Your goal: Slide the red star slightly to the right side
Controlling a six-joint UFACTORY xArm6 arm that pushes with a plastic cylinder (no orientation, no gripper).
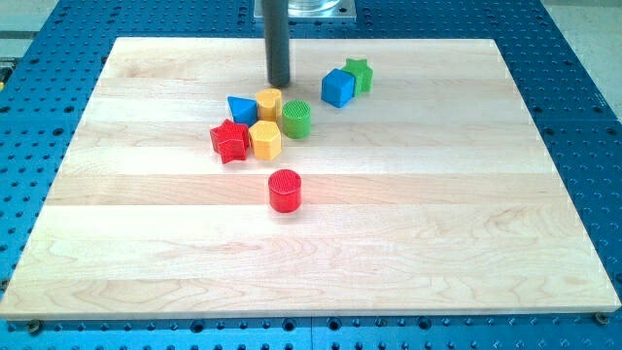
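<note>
Wooden board (408,243) is lying on a blue perforated bench (583,87), carrying no readable writing, with wide bare wood showing toward the view's bottom and both sides. Blocks are clustering near the top centre: red star (230,140) is sitting at the cluster's left, touching the yellow hexagon (265,139) on its right, with blue triangle (242,109), yellow cylinder (269,102), green cylinder (296,119) close by; blue cube (337,87) is touching green star (359,74), red cylinder (285,190) standing alone below. My tip (279,84), a bare rod with no claw, is hanging low just behind the yellow cylinder.

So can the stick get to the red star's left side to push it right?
Probably yes. My tip sits low just behind the cluster, and the board left of the red star is bare; only the blue triangle needs skirting.
</note>
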